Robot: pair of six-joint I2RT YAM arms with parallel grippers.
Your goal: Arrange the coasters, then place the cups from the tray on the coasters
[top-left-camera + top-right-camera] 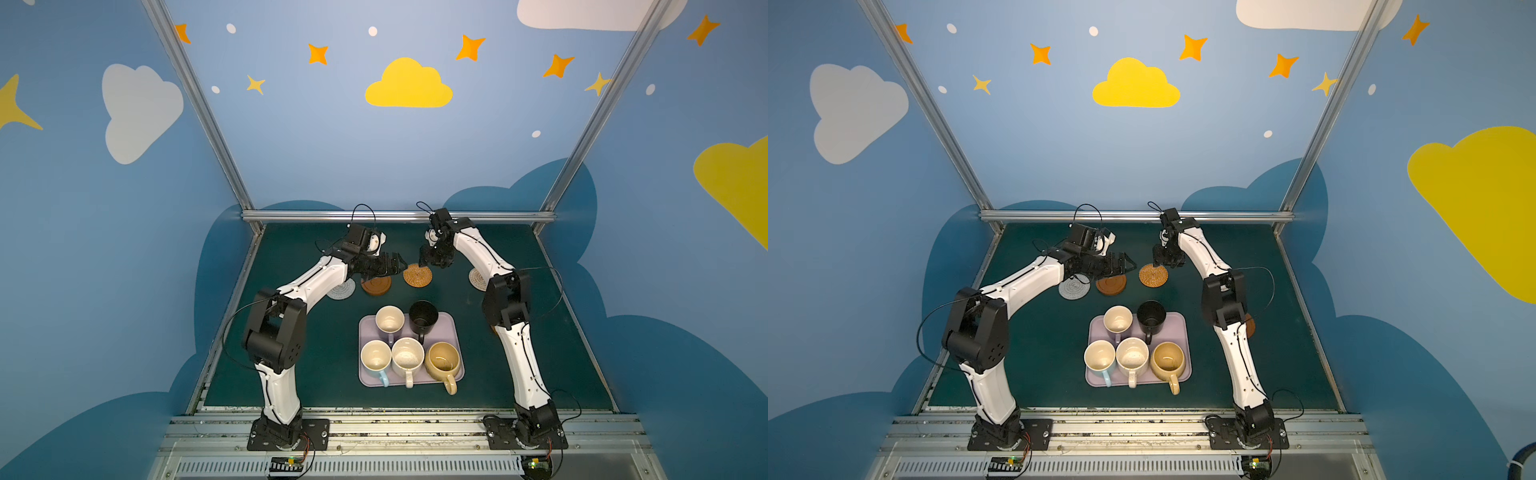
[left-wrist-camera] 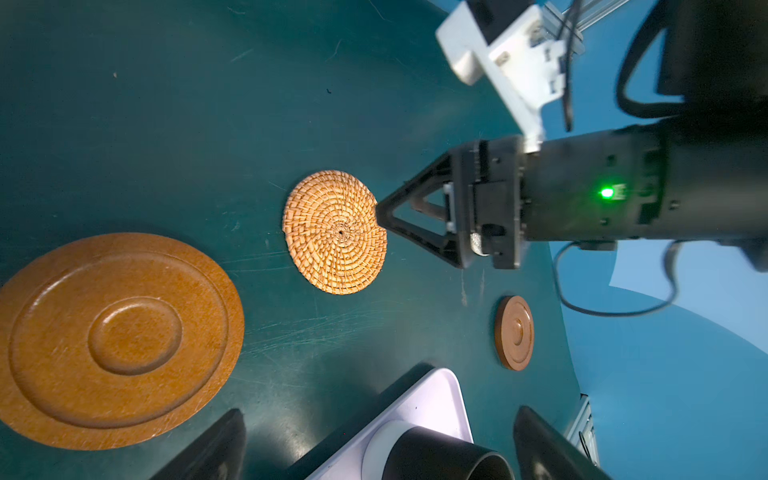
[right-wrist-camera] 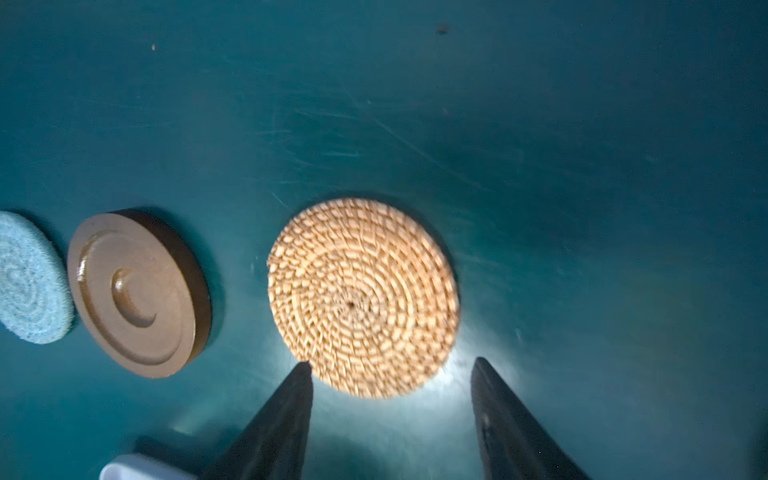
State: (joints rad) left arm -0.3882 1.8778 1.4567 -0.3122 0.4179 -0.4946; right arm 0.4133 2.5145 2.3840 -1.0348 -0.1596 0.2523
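Arranging coasters, by the look of it, with no cup moved yet. Working low at the orange woven coaster point(image 3: 361, 297) with the right claw point(image 3: 392, 363), spread apart and pinching nothing, one tip touching the disc's rim and the disc flat on the counter point(image 1: 311, 365), probably to nudge it into line with its neighbours. Hovering close by with the left claw point(image 1: 392, 265), spread to its widest and empty, near the brown wooden coaster point(image 1: 376, 286). Just beside that, a pale grey woven coaster point(image 1: 343, 289). Partly hidden behind the right arm, a cream woven coaster point(image 1: 477, 278) and, well apart from the row, a second wooden coaster point(image 2: 514, 332). Nearer the robot, all five cups point(image 1: 408, 357) packed close on the tray point(image 1: 453, 332), handles mostly toward the front. Plenty of bare counter along the back rail and either side of the tray. Little room between the two claws, so worth keeping them apart.
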